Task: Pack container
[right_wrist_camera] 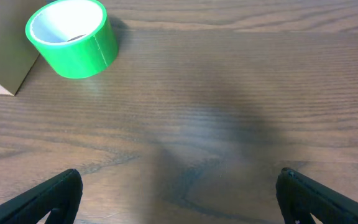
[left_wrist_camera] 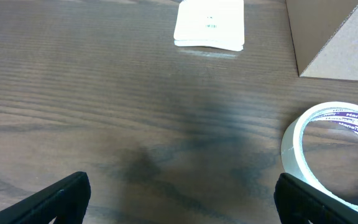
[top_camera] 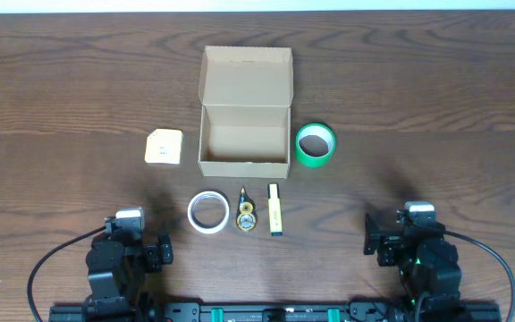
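The tan cardboard container (top_camera: 244, 139) stands open at the table's middle, its flap lid (top_camera: 246, 75) up at the back; its corner shows in the left wrist view (left_wrist_camera: 334, 43) and the right wrist view (right_wrist_camera: 2, 68). A green tape roll (top_camera: 315, 144) (right_wrist_camera: 73, 37) lies to its right, a yellow pad (top_camera: 164, 147) (left_wrist_camera: 210, 23) to its left. In front lie a white tape roll (top_camera: 208, 213) (left_wrist_camera: 331, 155), a small yellow-black item (top_camera: 246, 215) and a yellow highlighter (top_camera: 275, 209). My left gripper (left_wrist_camera: 180, 198) and right gripper (right_wrist_camera: 179, 196) are open and empty, low near the table's front.
The wooden table (top_camera: 418, 107) stretches wide on both sides of the objects. Black cables (top_camera: 47, 264) loop from each arm base at the front edge.
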